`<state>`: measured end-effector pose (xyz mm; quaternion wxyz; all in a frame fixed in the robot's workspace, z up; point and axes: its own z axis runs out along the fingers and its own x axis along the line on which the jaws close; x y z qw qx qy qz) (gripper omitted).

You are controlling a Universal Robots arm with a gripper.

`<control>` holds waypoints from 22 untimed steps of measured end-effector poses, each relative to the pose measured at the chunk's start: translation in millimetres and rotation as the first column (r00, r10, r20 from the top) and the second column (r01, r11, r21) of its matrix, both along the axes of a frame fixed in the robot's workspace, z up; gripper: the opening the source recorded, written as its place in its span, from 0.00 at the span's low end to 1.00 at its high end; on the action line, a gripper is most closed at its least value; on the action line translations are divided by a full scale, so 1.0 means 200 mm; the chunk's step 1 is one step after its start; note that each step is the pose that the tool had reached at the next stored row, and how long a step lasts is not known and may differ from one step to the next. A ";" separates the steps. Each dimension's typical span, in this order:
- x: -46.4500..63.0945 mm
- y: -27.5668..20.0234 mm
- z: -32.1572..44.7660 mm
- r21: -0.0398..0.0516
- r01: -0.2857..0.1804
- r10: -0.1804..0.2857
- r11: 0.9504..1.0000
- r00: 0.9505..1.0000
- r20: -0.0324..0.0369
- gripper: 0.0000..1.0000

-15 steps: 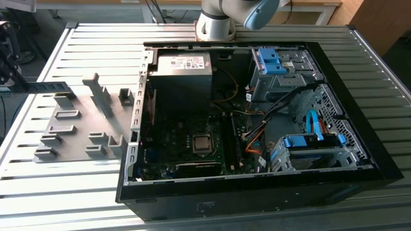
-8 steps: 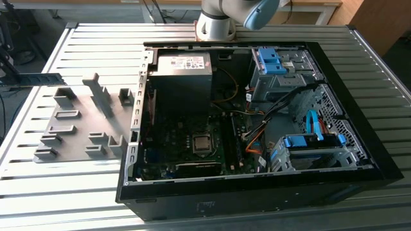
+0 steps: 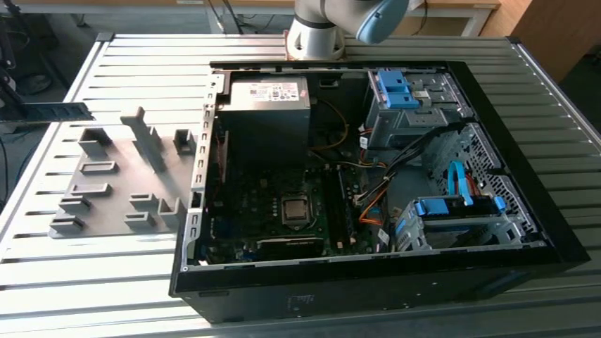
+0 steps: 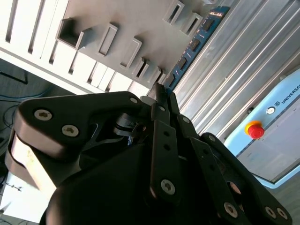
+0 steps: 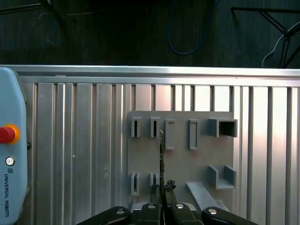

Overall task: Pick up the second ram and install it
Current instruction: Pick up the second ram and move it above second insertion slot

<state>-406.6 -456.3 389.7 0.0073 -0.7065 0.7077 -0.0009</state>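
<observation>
Between the closed fingers of the gripper (image 4: 163, 96) sits the second ram (image 4: 194, 44), clamped by one end. The rest of the stick runs out sideways from the fingertips, its long axis crosswise to the gripper's reach. In the second wrist view its blue-green face and row of dark chips show. In the first wrist view it is seen edge-on as a thin dark line (image 5: 161, 154) rising from the gripper (image 5: 162, 186).

Behind the stick lies the grey slotted tray (image 5: 187, 164). The stick's free end lines up with the tray's far row of slots, though I cannot tell how far clear of the tray it hangs. The tray rests on the ribbed metal bench (image 5: 84, 140), close to one bench edge, with dark floor beyond. Further along that bench sits a pale blue pendant (image 5: 9, 140) with a red button (image 5: 5, 134) (well apart from the stick).

Farthest off, the open computer case (image 3: 376, 282) lies on the bench to the exterior view's right of the tray (image 3: 117, 190). Its long memory slots (image 3: 334, 201) run just beside the CPU socket (image 3: 295, 210), well apart from the tray.
</observation>
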 end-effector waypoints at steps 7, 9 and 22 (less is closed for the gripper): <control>0.06 0.002 -0.001 0.000 0.000 0.000 1.000 1.000 0.000 0.14; 0.08 0.003 -0.001 0.000 0.000 0.000 1.000 1.000 0.000 0.14; 0.23 0.010 -0.001 0.000 0.000 0.000 1.000 1.000 0.000 0.14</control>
